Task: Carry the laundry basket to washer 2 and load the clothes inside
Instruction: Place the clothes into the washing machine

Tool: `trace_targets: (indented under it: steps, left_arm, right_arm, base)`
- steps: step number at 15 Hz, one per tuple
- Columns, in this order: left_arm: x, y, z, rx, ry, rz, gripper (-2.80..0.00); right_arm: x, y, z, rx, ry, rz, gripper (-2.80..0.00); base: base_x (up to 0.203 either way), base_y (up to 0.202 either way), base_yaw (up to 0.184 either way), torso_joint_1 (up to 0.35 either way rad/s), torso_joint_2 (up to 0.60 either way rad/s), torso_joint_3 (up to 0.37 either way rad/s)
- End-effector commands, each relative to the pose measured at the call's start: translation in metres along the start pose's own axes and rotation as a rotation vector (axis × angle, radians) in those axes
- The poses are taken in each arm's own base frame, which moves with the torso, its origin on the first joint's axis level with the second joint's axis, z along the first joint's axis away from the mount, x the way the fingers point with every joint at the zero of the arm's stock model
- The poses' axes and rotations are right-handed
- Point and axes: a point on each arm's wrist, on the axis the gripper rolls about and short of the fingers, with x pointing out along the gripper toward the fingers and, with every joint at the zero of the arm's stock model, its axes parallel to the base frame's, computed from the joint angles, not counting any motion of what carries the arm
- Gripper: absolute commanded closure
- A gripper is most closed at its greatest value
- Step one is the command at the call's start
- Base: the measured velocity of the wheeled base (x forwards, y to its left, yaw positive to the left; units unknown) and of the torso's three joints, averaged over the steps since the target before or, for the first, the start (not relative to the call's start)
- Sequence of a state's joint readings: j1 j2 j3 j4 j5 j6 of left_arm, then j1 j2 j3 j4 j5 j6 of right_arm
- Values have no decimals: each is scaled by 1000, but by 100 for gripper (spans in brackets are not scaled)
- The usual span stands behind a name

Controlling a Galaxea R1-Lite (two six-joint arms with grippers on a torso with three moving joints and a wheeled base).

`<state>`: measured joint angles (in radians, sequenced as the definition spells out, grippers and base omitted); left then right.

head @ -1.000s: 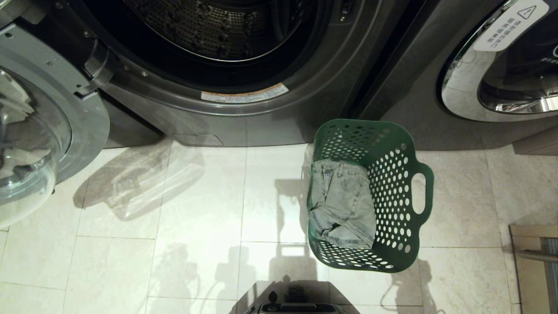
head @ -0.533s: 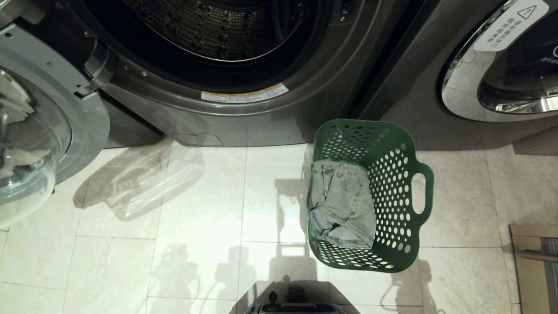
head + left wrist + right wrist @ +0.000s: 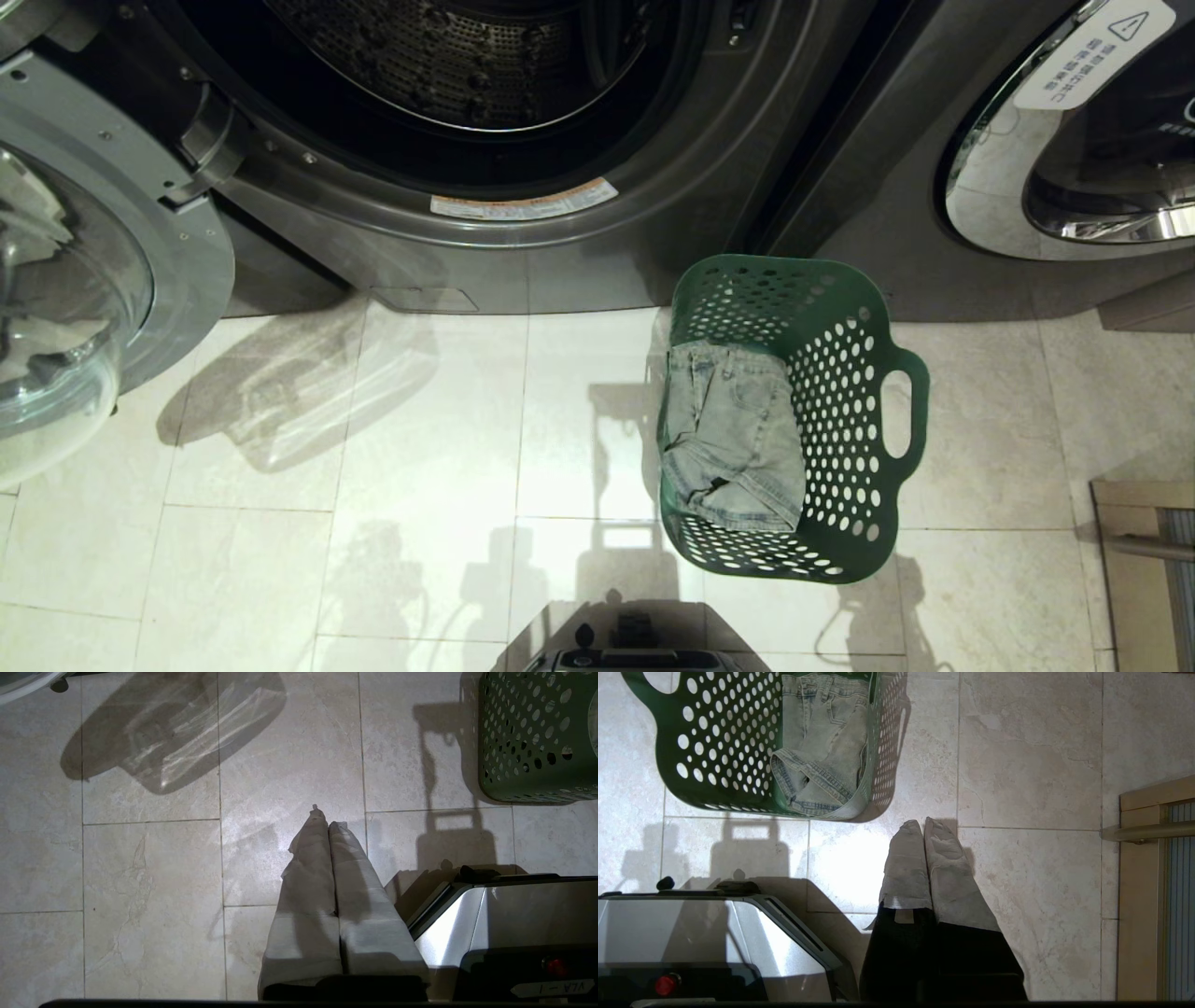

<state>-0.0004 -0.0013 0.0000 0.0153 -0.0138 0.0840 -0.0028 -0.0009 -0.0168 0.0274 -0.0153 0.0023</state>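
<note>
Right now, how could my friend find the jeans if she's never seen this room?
Find the big grey washer with its round door swung open. On the pale tile floor by its right corner stands a green basket full of round holes. The jeans are the only soft, pale blue thing inside it.

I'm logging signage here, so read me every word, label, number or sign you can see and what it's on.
"VLA - 1", upside down: white tag on the robot base.
Warning triangle plus lines of characters, too small to read: white sticker on the right washer's door.
Orange-and-white strip label under the open washer's drum opening: print too small to read.
</note>
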Motion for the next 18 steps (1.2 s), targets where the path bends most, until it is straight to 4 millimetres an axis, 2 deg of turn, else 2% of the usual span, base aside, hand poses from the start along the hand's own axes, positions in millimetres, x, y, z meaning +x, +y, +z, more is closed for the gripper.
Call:
trace_targets:
  steps: [1,18]
  left_arm:
    - [0,0,-1,0,2,0,0]
    - [0,0,0,0,1,0,0]
  right_arm:
    - [0,0,0,-1,1,0,0]
    - [0,0,0,2,1,-2,0]
  base:
    - [0,0,0,0,0,0]
    - [0,0,0,0,0,0]
